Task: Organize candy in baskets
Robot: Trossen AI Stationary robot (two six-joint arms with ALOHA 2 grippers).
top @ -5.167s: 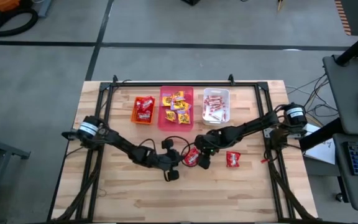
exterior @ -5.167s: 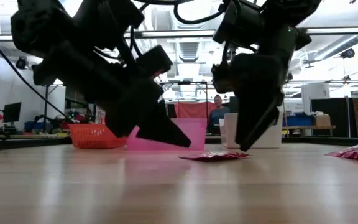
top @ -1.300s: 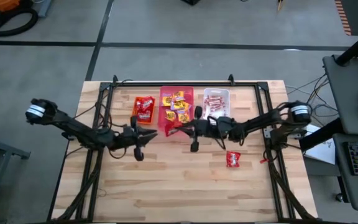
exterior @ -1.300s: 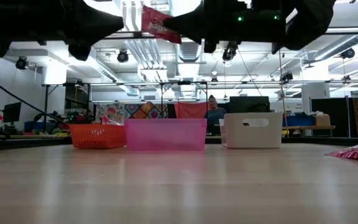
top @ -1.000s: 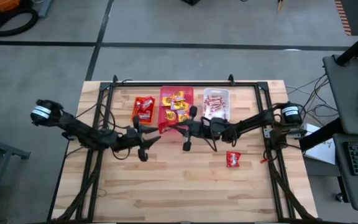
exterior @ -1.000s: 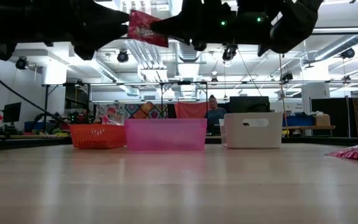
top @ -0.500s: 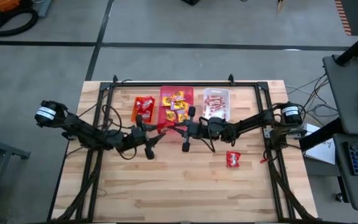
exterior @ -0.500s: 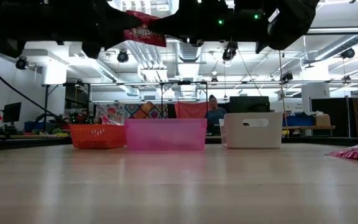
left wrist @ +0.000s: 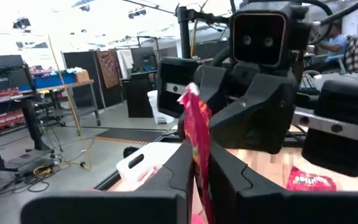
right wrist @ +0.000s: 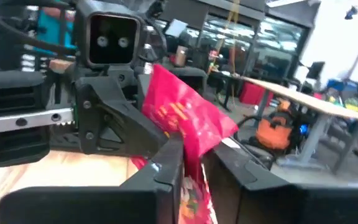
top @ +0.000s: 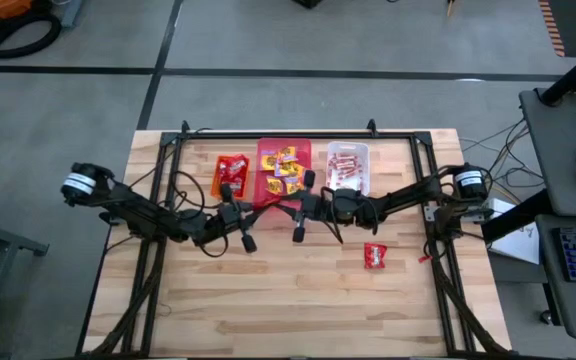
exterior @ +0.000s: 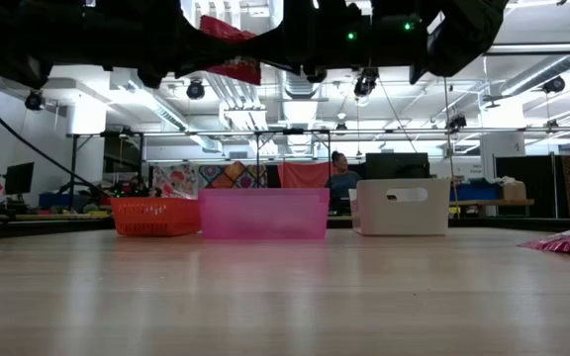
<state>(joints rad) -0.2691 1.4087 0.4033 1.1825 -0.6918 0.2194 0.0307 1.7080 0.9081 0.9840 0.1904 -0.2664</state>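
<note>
- Workshop clutter and ceiling lights fill the background, and a seated person [exterior: 342, 178] shows far off behind the baskets.
- Along the far edge of the wooden tabletop [top: 298, 300] stand three baskets in a row: the orange basket [top: 216, 180] on the left, the pink basket [top: 259, 170] in the middle and the white basket [top: 367, 170] on the right.
- Sorting looks well advanced. Red square packets [top: 233, 172] lie in the orange basket, yellow packets [top: 286, 165] in the pink one and wrapped sticks [top: 346, 168] in the white one.
- Both arms meet in mid-air just near of the pink basket, well above the tabletop, with one raised red packet [exterior: 228, 42] between them.
- The left end effector [left wrist: 194, 155] is closed narrow on that raised red packet, pinching its lower part.
- The right end effector [right wrist: 188, 155] is at the same packet from the other side. Whether it grips or has let go I cannot tell.
- I'd call this a hand-over from one arm to the other, with the packet probably bound for the orange basket on the left.
- One loose red packet [top: 375, 255] lies on the tabletop, near of the white basket and well apart from all three.
- As I judge it, two packets are left to place: the raised one and the loose one.
</note>
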